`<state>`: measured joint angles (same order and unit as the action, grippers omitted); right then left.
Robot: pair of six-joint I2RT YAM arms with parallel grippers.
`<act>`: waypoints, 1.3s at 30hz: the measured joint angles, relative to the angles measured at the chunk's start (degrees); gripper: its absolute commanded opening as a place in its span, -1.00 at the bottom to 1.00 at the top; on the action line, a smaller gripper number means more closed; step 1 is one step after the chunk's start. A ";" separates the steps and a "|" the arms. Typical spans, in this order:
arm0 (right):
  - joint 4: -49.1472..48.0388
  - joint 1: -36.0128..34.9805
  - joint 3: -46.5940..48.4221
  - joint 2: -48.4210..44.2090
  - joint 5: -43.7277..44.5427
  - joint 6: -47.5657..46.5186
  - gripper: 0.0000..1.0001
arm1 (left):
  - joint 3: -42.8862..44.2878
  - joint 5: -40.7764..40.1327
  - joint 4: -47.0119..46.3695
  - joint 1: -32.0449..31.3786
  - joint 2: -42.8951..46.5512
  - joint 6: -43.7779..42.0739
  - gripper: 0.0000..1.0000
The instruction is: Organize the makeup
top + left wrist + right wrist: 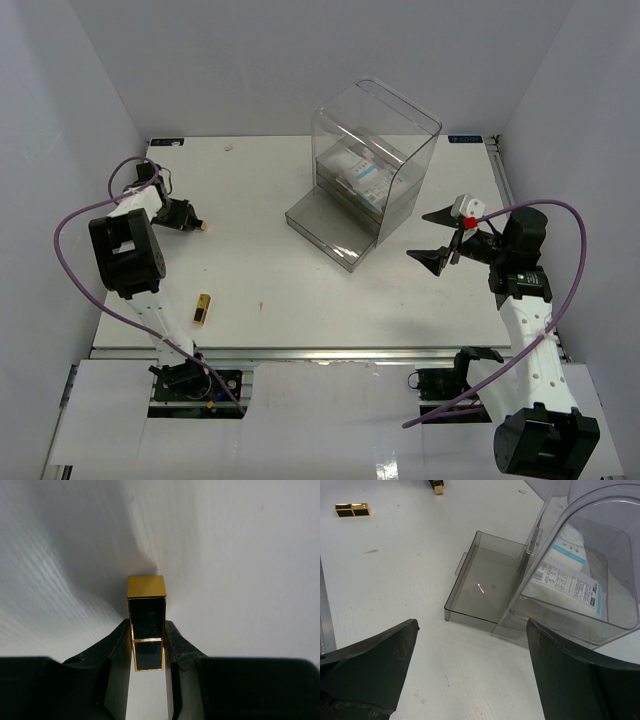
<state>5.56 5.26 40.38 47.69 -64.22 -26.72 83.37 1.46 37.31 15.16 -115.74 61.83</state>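
Three grey walls enclose the white table.

Both arms are white w/ black joints & bases: left arm, right arm. A purple cable loops along each. Right gripper has black pointed fingers, plus a red & white block.
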 measured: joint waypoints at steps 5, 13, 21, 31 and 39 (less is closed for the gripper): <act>0.00 0.00 -0.01 -0.14 0.01 -0.02 0.90 | -7.14 11.08 -6.25 -2.65 5.65 -3.48 -1.00; -0.02 0.27 -0.02 -0.14 0.23 -0.04 0.90 | -18.09 30.61 -22.76 -16.79 16.35 -9.43 -1.00; -0.02 0.45 -0.05 -0.14 0.45 -0.07 0.90 | -16.56 37.08 -29.39 -29.85 18.43 -18.12 -0.93; -0.04 1.11 -0.07 -0.14 0.47 -0.26 0.89 | -12.40 35.68 -29.83 -33.88 10.75 -20.06 -0.39; -0.02 1.11 -0.11 -0.14 0.45 -0.26 0.89 | -7.04 34.50 -29.62 -35.73 6.05 -20.27 -0.14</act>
<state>5.54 6.37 40.27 47.55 -63.77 -26.98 76.33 35.96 7.68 -20.57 -109.69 41.57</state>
